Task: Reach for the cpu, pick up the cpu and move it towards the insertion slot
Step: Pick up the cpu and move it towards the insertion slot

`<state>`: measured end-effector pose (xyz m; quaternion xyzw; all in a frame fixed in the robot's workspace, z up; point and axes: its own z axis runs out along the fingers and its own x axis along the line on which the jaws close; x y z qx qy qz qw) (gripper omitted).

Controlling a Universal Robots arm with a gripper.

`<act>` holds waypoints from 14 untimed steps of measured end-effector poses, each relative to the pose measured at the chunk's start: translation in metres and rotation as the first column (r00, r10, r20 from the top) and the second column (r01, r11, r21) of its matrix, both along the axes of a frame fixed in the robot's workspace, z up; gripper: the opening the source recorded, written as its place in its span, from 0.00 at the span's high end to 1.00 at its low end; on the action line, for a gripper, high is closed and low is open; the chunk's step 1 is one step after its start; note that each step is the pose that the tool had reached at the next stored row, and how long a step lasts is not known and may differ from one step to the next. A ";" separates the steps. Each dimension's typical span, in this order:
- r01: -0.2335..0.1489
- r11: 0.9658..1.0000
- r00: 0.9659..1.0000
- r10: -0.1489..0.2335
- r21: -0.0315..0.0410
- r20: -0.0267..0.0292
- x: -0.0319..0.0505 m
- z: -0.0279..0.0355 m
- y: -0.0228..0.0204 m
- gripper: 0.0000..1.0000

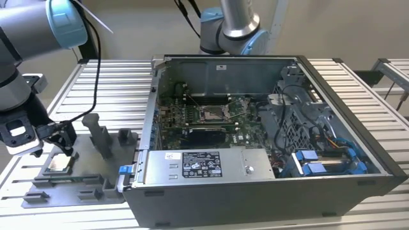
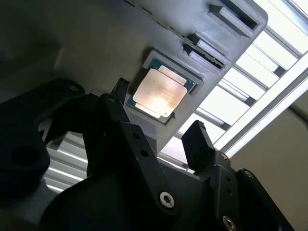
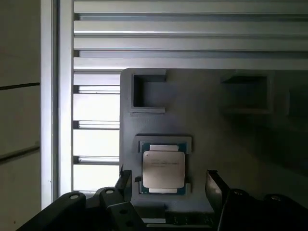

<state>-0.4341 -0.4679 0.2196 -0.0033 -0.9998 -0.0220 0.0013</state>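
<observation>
Hovers with black gripper (image 3: 169, 182) spread open just above pale silver square cpu (image 3: 163, 168) seated in grey plastic fixture (image 3: 216, 134), well apart from shiny metal-framed insertion slot (image 1: 213, 113).

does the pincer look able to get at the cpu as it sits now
Likely yes: the open pincer hangs over the cpu, one finger to each side, and nothing covers the chip in its grey fixture. Whether the pocket's rim leaves finger room is unclear.

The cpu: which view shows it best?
The first wrist view: the cpu lies whole and square-on in its fixture. The second wrist view shows it tilted, with glare on top; the exterior view shows it far off, at an angle.
</observation>
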 end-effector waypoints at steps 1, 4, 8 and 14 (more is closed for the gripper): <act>-0.002 1.000 1.000 0.002 0.001 0.000 -0.0001 -0.0014 0.0000 0.00; -0.005 1.000 1.000 0.005 0.003 0.000 -0.0010 -0.0049 -0.0001 0.00; -0.010 1.000 1.000 0.010 0.004 0.000 -0.0016 -0.0094 0.0000 0.00; -0.015 1.000 1.000 0.015 0.005 0.000 -0.0024 -0.0169 0.0000 0.00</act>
